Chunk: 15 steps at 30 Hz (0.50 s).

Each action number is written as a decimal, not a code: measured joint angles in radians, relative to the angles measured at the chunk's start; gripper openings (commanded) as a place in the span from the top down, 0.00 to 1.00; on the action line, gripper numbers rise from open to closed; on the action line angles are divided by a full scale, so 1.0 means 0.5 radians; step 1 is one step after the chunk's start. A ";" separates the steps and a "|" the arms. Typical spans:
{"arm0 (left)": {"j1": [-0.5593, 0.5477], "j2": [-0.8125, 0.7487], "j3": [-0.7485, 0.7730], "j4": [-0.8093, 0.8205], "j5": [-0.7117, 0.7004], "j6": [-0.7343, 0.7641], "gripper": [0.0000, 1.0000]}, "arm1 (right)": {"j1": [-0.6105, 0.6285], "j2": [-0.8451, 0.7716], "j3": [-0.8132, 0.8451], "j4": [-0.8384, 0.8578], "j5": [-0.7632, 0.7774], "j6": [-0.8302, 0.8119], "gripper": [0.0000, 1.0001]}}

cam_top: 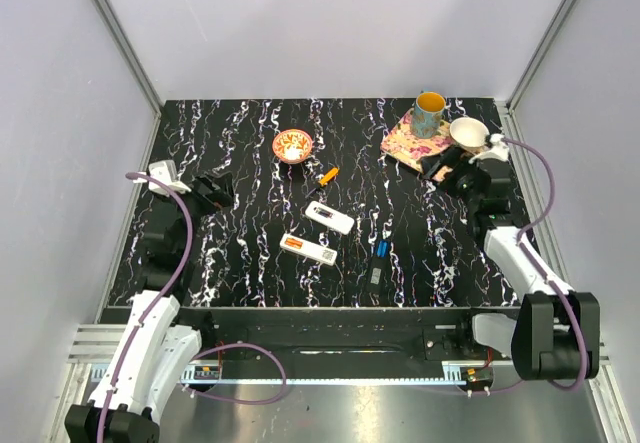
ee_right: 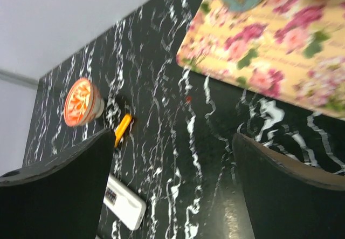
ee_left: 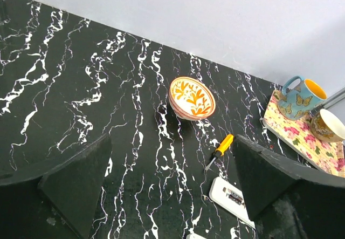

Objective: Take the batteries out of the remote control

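jaws of left gripper [ee_left: 171, 188] and right gripper [ee_right: 173, 185] stand wide apart, empty.

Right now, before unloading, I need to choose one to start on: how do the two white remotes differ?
The nearer remote shows orange at its left end, likely batteries; the farther remote shows only a dark recess. The farther remote slants more steeply than the nearer remote and lies closer to the screwdriver. Both are white, lying flat, untouched.
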 measured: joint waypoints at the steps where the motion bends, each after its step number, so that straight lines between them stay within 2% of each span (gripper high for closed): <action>1: 0.000 0.000 0.000 -0.017 0.006 -0.004 0.01 | 0.038 0.040 0.024 -0.040 -0.008 0.003 0.00; 5: 0.000 0.063 -0.004 -0.022 0.116 -0.009 0.01 | 0.321 0.232 0.231 -0.237 0.018 -0.047 0.00; 9: -0.046 0.312 0.026 -0.056 0.249 0.002 0.01 | 0.652 0.451 0.526 -0.364 0.050 -0.148 0.00; 11: -0.114 0.481 0.091 -0.121 0.275 0.021 0.01 | 0.756 0.555 0.630 -0.405 0.047 -0.179 0.01; 15: -0.420 0.927 0.359 -0.306 0.233 0.159 0.01 | 0.851 0.851 0.837 -0.552 0.034 -0.202 0.02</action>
